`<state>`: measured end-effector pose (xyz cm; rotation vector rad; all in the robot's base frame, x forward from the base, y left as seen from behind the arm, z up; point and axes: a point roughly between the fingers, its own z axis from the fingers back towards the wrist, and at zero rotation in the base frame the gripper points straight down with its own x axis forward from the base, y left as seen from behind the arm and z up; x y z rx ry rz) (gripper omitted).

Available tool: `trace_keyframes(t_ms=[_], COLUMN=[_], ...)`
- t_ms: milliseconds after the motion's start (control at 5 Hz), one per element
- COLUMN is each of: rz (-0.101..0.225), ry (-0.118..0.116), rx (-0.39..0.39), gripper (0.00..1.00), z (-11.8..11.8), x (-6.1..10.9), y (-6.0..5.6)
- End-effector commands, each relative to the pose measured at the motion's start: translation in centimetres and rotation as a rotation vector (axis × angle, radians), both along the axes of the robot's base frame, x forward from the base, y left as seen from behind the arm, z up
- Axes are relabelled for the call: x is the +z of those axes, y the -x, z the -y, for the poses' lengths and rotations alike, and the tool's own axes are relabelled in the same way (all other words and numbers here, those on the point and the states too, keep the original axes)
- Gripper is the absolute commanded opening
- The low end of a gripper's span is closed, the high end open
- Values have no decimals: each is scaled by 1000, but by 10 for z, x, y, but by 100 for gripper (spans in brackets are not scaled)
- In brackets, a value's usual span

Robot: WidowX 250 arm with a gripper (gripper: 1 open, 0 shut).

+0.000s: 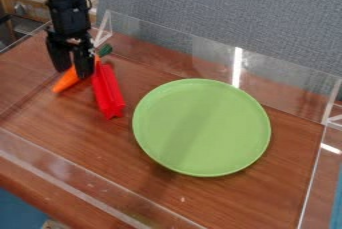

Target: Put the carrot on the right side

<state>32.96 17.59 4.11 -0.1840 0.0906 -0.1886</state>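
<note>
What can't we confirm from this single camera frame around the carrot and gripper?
- Carrot: its upper half sits behind the gripper, so contact between fingers and carrot cannot be told.
- Arm: cut off by the top edge of the camera view.
- Red stick: its top end is too small and crowded to tell whether it touches the carrot.
- Table: cut off at the left and bottom edges.

A polished reddish-brown wooden surface (pixel 54 133) sat ringed by low clear acrylic walls (pixel 287 68) that caught bright glare, while a grey fabric panel (pixel 227 8) stood behind it as a backdrop.
</note>
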Motion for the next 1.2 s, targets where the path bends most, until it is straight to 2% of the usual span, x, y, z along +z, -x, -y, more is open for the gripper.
trace_keyframes(t_ms=[0,200,400,600,800,1000], rz=[41,34,27,27,19,7], ry=[-31,-24,-17,-12,-2,8], rx=[-39,-80,-113,-146,-151,-160], gripper=[0,0,100,0,100,100], z=[2,-4,-13,-22,-19,-15], x=[16,14,17,20,21,19], y=[-11,-10,-6,-2,-9,-17])
